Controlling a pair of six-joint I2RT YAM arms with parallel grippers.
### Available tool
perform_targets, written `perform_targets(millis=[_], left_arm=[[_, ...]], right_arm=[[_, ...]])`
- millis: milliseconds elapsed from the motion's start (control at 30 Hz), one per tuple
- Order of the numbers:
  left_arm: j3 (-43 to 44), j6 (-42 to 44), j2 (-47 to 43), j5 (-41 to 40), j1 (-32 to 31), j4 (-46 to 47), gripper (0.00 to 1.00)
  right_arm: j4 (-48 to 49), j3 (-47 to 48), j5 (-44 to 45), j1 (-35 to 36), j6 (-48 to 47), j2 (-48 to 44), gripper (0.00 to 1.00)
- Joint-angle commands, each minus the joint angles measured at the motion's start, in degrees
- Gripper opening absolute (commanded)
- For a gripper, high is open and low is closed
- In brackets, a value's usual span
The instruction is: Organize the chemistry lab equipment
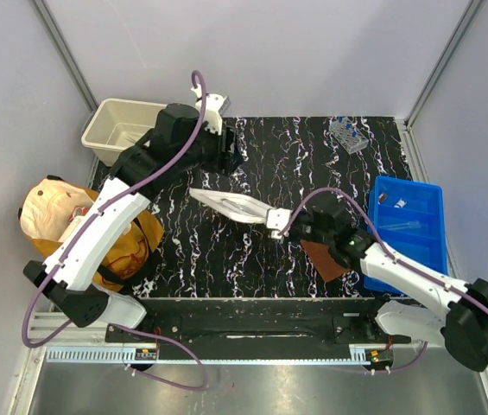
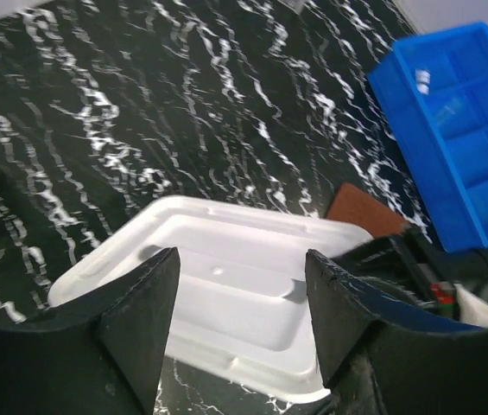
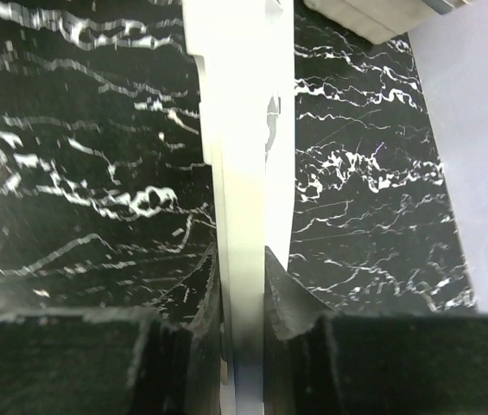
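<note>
Pinching one edge of the white plastic tray (image 1: 226, 205) at mid-table, the right gripper (image 3: 242, 290) grips it firmly. The left gripper (image 2: 242, 259) hangs open above the tray. The clear tube rack (image 1: 348, 134) stands at the far right corner.

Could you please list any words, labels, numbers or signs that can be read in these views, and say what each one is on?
None can be read in any view.
Small stickers on the front rail: too small to read.
Reddish markings on the paper bag: blurred, unreadable.
White tray and blue bin: no writing visible.
</note>
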Motion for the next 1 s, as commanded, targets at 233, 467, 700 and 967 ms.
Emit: perform_targets(millis=[233,467,700,967], left_arm=[[0.91,5.04,-3.89,-27.19,2.26,-0.56,0.67],[5.21,6.28,2.78,-30.29,9.36,-3.37,0.68],[11.53,6.98,14.47,-25.10,19.29,-6.26,0.68],[21.20,9.17,26.95,-17.37,26.51,-4.61,0.68]], right_arm=[[7.57,6.30,17.83,0.60,76.07,-0.71,0.00],[7.05,8.23,23.60,0.43,90.26,-0.86,0.00],[4.22,4.47,39.52,0.43,86.40,-13.78,0.00],[6.94,6.30,41.82,0.43,83.41,-16.96,0.00]])
